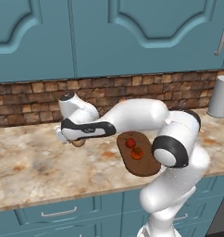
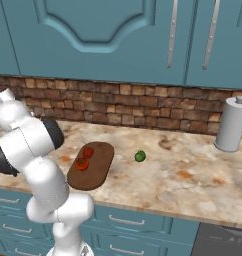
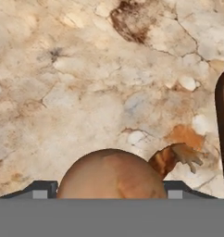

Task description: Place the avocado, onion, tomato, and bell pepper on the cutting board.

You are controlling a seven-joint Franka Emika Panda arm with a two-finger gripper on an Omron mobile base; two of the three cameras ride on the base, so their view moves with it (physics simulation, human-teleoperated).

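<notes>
Between fingertips (image 3: pixel 44 189): onion (image 3: pixel 111 176), gripped by gripper (image 3: pixel 107 190), above marble counter (image 3: pixel 86 83), left of board. On board (image 1: pixel 144 166): two red fruits (image 1: pixel 130 143). Right of board, on bare counter, apart: avocado (image 2: pixel 139 156). Far right: paper-towel roll (image 2: pixel 232 125).

No readable text, labels, brand names, numbers or signs appear on anything in these views.
</notes>
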